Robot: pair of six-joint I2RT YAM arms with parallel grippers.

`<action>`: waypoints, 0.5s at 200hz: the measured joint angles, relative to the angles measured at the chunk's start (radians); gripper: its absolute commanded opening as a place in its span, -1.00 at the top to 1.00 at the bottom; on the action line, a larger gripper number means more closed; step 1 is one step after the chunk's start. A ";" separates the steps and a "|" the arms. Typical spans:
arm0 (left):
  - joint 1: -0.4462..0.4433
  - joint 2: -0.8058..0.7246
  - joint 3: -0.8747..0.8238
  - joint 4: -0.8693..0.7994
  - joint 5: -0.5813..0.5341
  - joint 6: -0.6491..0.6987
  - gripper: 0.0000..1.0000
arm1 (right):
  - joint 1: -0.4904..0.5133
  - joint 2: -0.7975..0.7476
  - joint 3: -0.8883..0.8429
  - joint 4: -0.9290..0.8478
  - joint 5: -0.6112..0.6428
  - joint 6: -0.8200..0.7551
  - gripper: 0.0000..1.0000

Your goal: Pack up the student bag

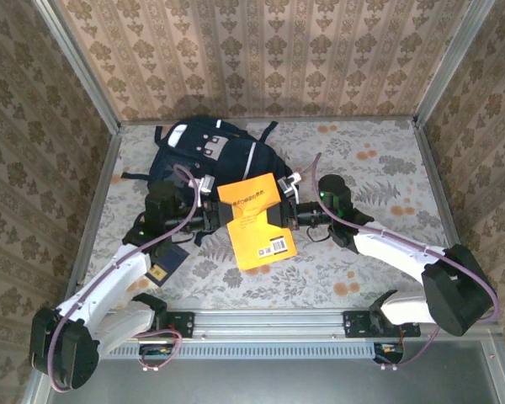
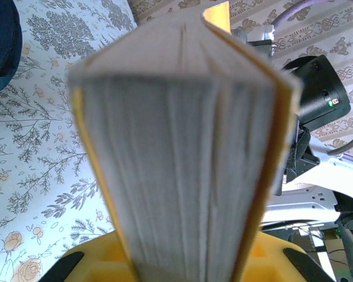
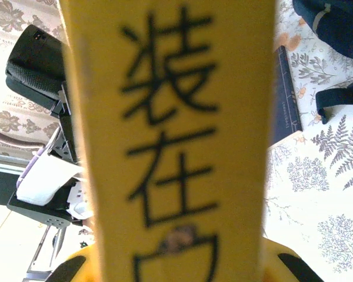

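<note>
Left gripper [image 1: 206, 217] and right gripper [image 1: 293, 217] share one orange book [image 1: 254, 223] just in front of the student bag [image 1: 200, 150].

Each gripper pinches an opposite edge of the book. The left wrist view faces the page edges and the right wrist view faces the spine, so the book seems to hang between the arms over the middle of the desk [image 1: 379, 168]. This is probably a handover or a re-grip before it goes into the bag. The bag lies at the far edge of the desk, left of centre, and I cannot tell whether its opening is unzipped. Black characters [image 3: 167, 117] on the spine read 装在口, with the rest cut off. The upturned cover carries a white barcode label [image 1: 274, 247] and dark print too small to read. A flat dark blue book [image 1: 165, 264] with a small yellow sticker lies near the near left corner.
</note>
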State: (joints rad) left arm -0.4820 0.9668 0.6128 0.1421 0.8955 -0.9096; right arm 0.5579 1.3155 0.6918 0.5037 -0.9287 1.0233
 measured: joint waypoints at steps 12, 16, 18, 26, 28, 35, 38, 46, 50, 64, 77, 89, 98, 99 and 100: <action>-0.010 0.000 0.000 0.009 -0.017 -0.003 0.72 | -0.005 0.000 0.000 -0.004 -0.001 -0.003 0.98; -0.012 0.000 0.000 0.009 -0.021 -0.003 0.77 | -0.006 0.000 0.000 -0.006 -0.002 -0.003 0.97; -0.013 0.000 0.000 0.009 -0.023 -0.003 0.79 | -0.007 0.000 0.000 -0.007 -0.002 -0.003 0.96; -0.016 0.000 0.000 0.008 -0.031 -0.003 0.90 | -0.008 0.000 0.000 -0.009 -0.002 -0.006 0.90; -0.016 0.000 0.000 0.008 -0.033 -0.002 0.94 | -0.008 0.000 0.000 -0.010 -0.002 -0.006 0.87; -0.016 -0.001 0.000 0.006 -0.037 -0.001 1.00 | -0.009 0.000 0.000 -0.011 -0.002 -0.006 0.70; -0.016 -0.001 0.000 0.005 -0.037 0.000 1.00 | -0.009 0.000 0.000 -0.011 -0.002 -0.006 0.60; -0.017 -0.005 0.000 0.000 -0.043 0.003 1.00 | -0.009 0.000 0.000 -0.014 -0.002 -0.010 0.33; -0.017 -0.007 0.000 -0.003 -0.045 0.003 1.00 | -0.009 0.000 0.000 -0.015 0.001 -0.010 0.20; -0.019 -0.020 0.000 -0.011 -0.053 0.004 1.00 | -0.008 -0.002 0.000 -0.014 0.040 -0.018 -0.06; -0.021 -0.035 -0.002 -0.011 -0.067 -0.006 1.00 | -0.006 -0.014 -0.003 -0.014 0.084 -0.024 -0.25; -0.013 -0.054 -0.003 -0.008 -0.094 -0.024 1.00 | -0.002 -0.046 -0.027 0.008 0.139 -0.020 -0.44; -0.006 -0.067 -0.004 0.001 -0.122 -0.039 1.00 | 0.002 -0.080 -0.061 0.048 0.187 -0.021 -0.53; -0.005 -0.069 -0.004 0.002 -0.127 -0.042 1.00 | 0.003 -0.083 -0.063 0.051 0.190 -0.020 -0.54; -0.005 -0.070 -0.004 0.004 -0.131 -0.043 1.00 | 0.004 -0.089 -0.069 0.058 0.195 -0.016 -0.54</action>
State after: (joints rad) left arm -0.4866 0.8970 0.6090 0.1459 0.7647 -0.9531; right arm 0.5617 1.2270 0.6231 0.5617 -0.7334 1.0073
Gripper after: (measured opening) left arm 0.181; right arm 0.716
